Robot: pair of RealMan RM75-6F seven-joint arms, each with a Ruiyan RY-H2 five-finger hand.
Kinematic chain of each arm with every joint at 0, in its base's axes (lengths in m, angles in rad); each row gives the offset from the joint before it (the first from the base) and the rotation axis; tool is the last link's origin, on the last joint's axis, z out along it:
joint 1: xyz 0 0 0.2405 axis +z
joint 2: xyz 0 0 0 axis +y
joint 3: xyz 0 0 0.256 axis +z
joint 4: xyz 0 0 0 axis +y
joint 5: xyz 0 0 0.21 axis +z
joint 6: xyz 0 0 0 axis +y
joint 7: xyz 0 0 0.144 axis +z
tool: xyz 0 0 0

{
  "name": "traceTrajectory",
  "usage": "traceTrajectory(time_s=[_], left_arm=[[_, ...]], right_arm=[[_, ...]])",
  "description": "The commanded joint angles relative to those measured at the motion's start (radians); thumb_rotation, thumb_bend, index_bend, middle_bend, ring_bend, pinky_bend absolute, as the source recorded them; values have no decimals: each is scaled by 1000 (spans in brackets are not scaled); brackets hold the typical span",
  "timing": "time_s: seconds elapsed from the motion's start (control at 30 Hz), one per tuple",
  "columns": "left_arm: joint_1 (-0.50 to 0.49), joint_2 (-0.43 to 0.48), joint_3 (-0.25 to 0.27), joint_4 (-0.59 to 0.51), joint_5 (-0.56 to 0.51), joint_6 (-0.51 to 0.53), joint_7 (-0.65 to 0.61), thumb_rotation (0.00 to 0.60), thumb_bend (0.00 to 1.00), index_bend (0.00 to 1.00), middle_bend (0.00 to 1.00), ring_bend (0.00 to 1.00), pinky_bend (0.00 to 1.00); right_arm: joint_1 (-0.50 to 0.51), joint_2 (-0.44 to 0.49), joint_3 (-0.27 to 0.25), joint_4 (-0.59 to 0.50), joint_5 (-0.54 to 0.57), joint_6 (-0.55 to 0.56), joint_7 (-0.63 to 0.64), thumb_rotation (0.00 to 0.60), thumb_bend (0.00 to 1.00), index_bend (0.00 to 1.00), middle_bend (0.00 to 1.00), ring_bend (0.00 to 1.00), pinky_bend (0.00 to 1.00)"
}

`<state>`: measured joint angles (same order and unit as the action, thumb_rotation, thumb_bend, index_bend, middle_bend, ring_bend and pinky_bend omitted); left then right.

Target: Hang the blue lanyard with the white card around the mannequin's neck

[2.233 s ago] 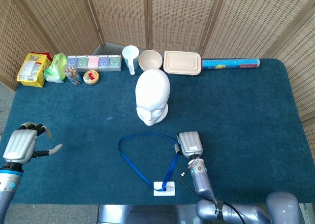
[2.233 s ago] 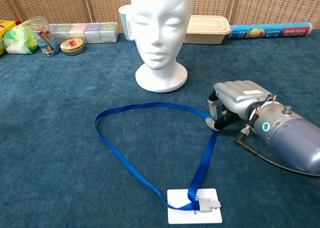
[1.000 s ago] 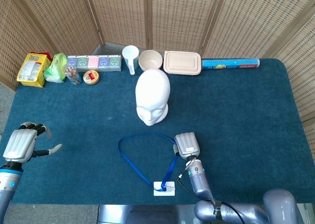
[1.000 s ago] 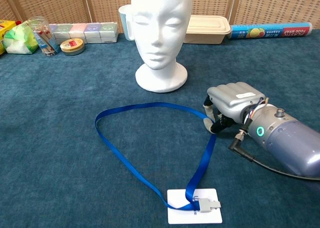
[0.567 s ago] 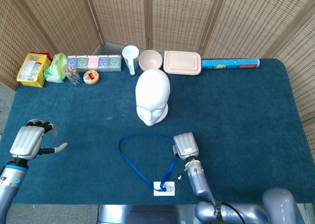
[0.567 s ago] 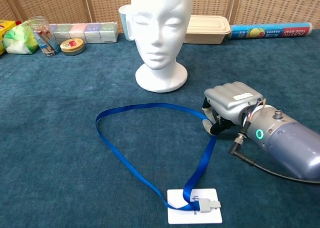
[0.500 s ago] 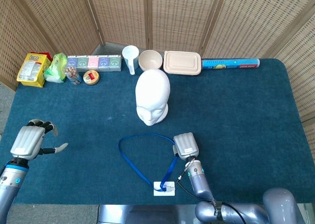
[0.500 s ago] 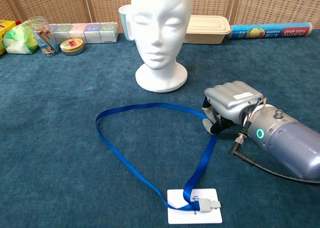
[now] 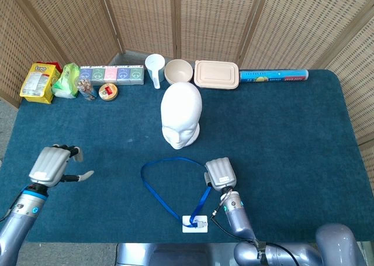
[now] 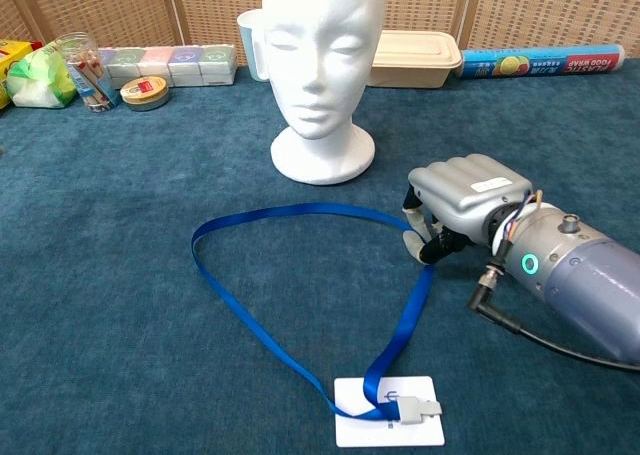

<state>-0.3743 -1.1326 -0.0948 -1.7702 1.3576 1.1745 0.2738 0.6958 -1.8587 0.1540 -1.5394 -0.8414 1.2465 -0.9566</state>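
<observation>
Lying flat on the blue table cloth, the blue lanyard is spread in a wide loop in front of the mannequin head, and its two ends are joined at a metal clip on the white card near the table's front edge. The right side of the loop is met by the right hand, which is held knuckles-up just above the cloth with its fingers curled down. The strap is seen to run up to the fingertips at the bend where the loop turns down toward the card, and it appears to be pinched there between thumb and finger, though the contact itself is partly hidden under the hand in both views. The rest of the strap is left lying on the cloth, well apart from that hand.

The left hand is shown only in the head view, far to the left near the table's edge, well away from the lanyard. Nothing is held in it; its fingers are loosely bent and its thumb is stretched out to the side.

The mannequin head is stood upright on its base, with nothing around its neck. Boxes, a cup, a bowl and a lidded container are lined up along the back edge.
</observation>
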Motion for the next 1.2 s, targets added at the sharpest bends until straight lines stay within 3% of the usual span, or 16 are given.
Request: traceTrajectory(time_s=[0.03,0.17,0.27,0.37,0.57,0.77,1.2], left_arm=[[-33,-17,-8,-12,-4,-29,47,302,157,521,710,665,654],[-82,-64,-25,-2,-8,-42,182,309,157,521,947,920,825],[-106,-109,-36,5,-12,-34,257,302,159,521,1000,1000,934],[-131,-165,-42,10,-37,-44,310,301,187,521,1000,1000,994],[-162,-263,-45,23,-133,-68,376,319,279,521,1000,1000,1000],[-174,-368,-59,43,-229,-34,424,347,299,529,1000,1000,1000],[-240,-488,-62,141,-331,-38,524,419,335,560,1000,1000,1000]], right_arm=[[-3,3,-3,-6,-5,2,3,447,576,646,1000,1000,1000],[-6,13,-10,-23,-18,4,7,450,577,647,1000,1000,1000],[-10,20,-13,-34,-22,5,15,453,577,647,1000,1000,1000],[-15,27,-17,-41,-26,2,24,460,577,648,1000,1000,1000],[-22,37,-26,-47,-33,-6,41,468,578,649,1000,1000,1000],[-27,48,-29,-52,-37,-14,57,473,578,650,1000,1000,1000],[-33,53,-31,-42,-32,-30,76,485,580,653,1000,1000,1000]])
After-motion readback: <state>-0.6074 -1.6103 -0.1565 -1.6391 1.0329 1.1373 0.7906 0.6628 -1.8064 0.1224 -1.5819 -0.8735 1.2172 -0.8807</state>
